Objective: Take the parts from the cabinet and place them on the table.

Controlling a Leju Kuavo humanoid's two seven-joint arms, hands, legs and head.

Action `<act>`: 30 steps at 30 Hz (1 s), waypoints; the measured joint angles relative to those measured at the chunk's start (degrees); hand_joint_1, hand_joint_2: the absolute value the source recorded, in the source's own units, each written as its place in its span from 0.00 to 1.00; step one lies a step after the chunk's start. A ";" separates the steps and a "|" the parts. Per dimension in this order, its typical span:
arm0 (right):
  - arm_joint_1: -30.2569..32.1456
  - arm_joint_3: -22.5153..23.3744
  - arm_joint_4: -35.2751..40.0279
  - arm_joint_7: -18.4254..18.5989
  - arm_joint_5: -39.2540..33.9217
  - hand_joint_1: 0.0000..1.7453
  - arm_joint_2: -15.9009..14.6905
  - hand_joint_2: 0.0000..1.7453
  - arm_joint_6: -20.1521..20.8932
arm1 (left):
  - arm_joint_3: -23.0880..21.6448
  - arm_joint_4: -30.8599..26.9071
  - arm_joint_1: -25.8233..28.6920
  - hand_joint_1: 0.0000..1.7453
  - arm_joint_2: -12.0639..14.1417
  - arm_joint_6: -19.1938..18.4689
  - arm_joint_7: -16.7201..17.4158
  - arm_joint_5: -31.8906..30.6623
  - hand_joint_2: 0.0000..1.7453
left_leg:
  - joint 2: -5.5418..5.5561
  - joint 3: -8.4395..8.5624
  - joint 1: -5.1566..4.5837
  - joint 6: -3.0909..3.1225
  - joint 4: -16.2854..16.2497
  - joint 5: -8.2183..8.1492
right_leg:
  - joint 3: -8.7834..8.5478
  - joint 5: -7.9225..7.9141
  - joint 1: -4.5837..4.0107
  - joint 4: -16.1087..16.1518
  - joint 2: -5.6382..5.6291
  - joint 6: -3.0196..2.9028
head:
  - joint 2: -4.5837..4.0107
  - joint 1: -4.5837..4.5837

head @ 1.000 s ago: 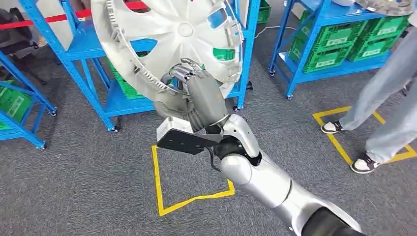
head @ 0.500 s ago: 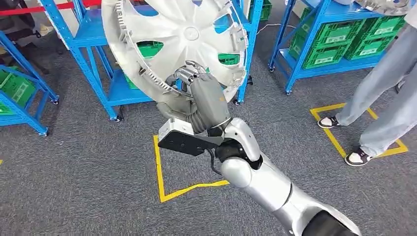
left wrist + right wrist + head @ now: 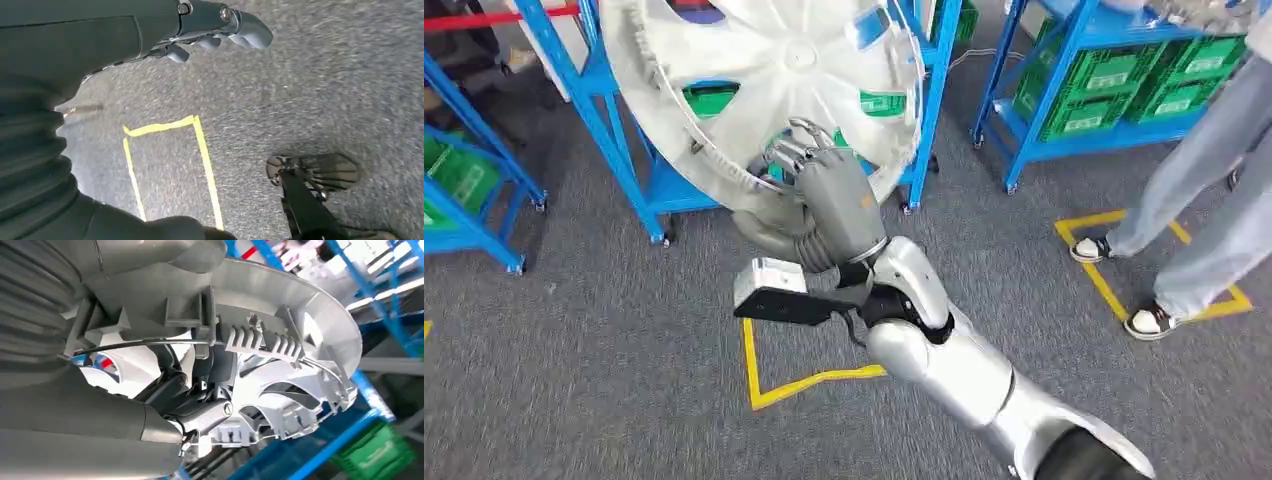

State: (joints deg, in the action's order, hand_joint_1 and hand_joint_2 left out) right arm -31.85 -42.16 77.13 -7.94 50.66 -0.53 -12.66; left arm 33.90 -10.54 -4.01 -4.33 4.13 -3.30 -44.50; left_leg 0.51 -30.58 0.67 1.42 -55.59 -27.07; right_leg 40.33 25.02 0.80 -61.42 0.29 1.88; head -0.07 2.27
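No readable writing on the green crates. Right hand keeps gripping the white wheel cover by its rim, now shifted left; left hand hangs loosely curled, holding nothing.

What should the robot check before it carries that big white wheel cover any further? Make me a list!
1. Hold on the wheel cover: ok. The right hand grips its lower rim, fingers hooked through the ribbed back.
2. Cover hanging free: ok, it is lifted in front of the blue shelves, though whether it touches them cannot be told.
3. Left hand free to help: ok, it holds nothing and hangs over the grey floor.
4. Person out of the way: ok for now, standing off to the right by a yellow floor marking.
5. Table in sight: cannot tell.
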 joint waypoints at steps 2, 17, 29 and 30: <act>0.73 -0.40 -0.37 -0.04 0.62 1.00 0.02 1.00 -0.53 | 0.35 0.00 0.23 0.00 -0.15 0.04 0.35 -0.02 1.00 | 0.72 -0.36 0.09 -0.11 -0.10 0.07 | 3.79 4.63 0.36 -10.10 -0.12 0.20 | 0.00 0.02; 4.95 -0.81 1.16 1.88 3.89 1.00 -0.33 1.00 -1.18 | 0.55 -0.11 0.08 0.00 -0.37 -0.04 -0.11 -2.75 1.00 | -0.09 -9.32 1.36 -5.22 -16.69 -8.49 | -4.02 1.78 1.01 1.20 0.65 -2.72 | 0.00 -0.24; 5.27 -0.66 2.10 2.10 4.02 1.00 -0.44 1.00 -1.22 | 0.52 -0.17 0.20 0.00 -0.54 -0.04 0.03 -2.78 1.00 | -1.53 -2.09 0.11 -1.73 -2.69 -0.70 | -4.79 2.11 0.38 1.04 5.23 -0.45 | 0.00 -0.02; 5.27 -0.66 2.16 2.01 4.00 1.00 -0.44 1.00 -1.20 | 0.52 -0.20 0.10 0.00 -0.59 -0.04 0.07 -2.78 1.00 | -1.06 -2.23 0.20 -1.30 -2.62 -0.39 | -3.87 4.20 0.49 -1.37 2.34 -0.46 | 0.00 -0.02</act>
State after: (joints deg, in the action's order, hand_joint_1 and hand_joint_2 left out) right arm -26.58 -42.82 79.30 -5.92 54.66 -0.96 -13.86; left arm 34.42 -10.73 -3.91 -4.92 4.09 -3.23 -47.28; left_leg -0.54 -32.81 0.88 0.12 -58.20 -27.46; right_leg 36.46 29.22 1.29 -62.79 2.63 1.42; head -0.07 2.25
